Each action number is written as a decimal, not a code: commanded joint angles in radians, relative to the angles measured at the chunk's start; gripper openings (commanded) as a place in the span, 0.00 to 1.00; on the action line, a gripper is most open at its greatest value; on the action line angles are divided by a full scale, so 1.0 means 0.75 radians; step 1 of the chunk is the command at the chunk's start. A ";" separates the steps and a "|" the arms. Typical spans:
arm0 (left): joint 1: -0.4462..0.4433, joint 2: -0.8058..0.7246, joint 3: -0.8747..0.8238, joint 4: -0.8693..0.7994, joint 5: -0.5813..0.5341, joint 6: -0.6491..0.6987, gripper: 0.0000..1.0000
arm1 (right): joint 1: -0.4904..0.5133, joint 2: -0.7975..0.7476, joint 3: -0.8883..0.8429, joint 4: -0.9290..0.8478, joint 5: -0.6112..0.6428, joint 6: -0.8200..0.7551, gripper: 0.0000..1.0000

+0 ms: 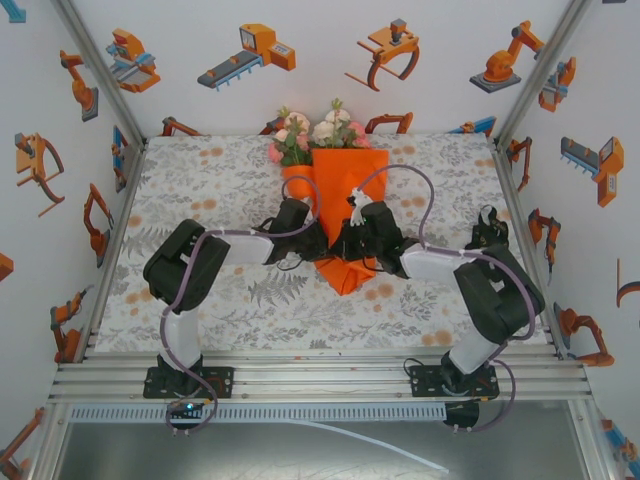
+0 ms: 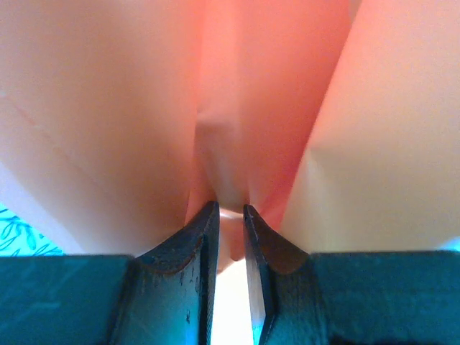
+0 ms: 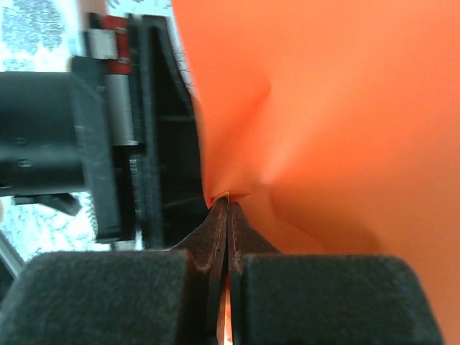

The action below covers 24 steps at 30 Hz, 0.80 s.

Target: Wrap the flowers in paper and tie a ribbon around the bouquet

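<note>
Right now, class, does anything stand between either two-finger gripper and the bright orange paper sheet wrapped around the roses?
Nothing visible does. The left gripper is still part open at a fold of the bright orange paper sheet, and the right gripper is shut on another fold.

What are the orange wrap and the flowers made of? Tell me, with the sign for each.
The paper looks thin, matte, plain orange: it holds sharp folds and puckers into soft creases where pinched. The flowers may be artificial, fabric or plastic, with very even pink and cream heads; too small to be sure.
</note>
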 commanded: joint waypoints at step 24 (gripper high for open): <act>0.302 -0.224 0.176 -0.550 -0.128 -0.122 0.34 | -0.042 0.052 -0.029 -0.169 -0.081 -0.126 0.00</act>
